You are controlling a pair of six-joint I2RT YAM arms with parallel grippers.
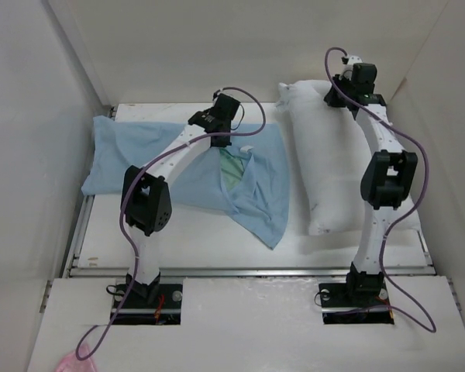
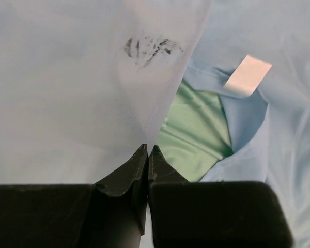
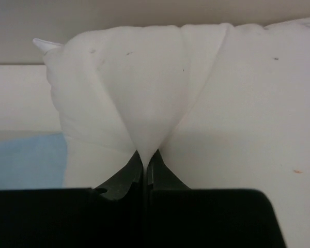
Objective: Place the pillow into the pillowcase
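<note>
Two pieces of bedding are laid out on the white desk (image 1: 194,240). The pillow (image 1: 325,170) is stretched along the right edge, from the far right corner toward the near edge. The pillowcase (image 1: 139,155) is spread rumpled over the left and middle of the desk, with its left end near the far left corner and one flap reaching toward the near edge, just beside the pillow. Its mouth is parted in the middle, where the green inner face (image 2: 196,129) is exposed. A small white label (image 2: 248,75) is seen at the rim of that opening, and a dark smudge (image 2: 152,47) is marked on the blue cloth. The left gripper (image 2: 147,154) is closed on a raised fold of the pillowcase at the edge of the opening, and the fabric is drawn up into a ridge. The right gripper (image 3: 144,156) is closed on a pinch of the pillow at its far end, where the white cover is drawn into a taut peak between the fingertips.
</note>
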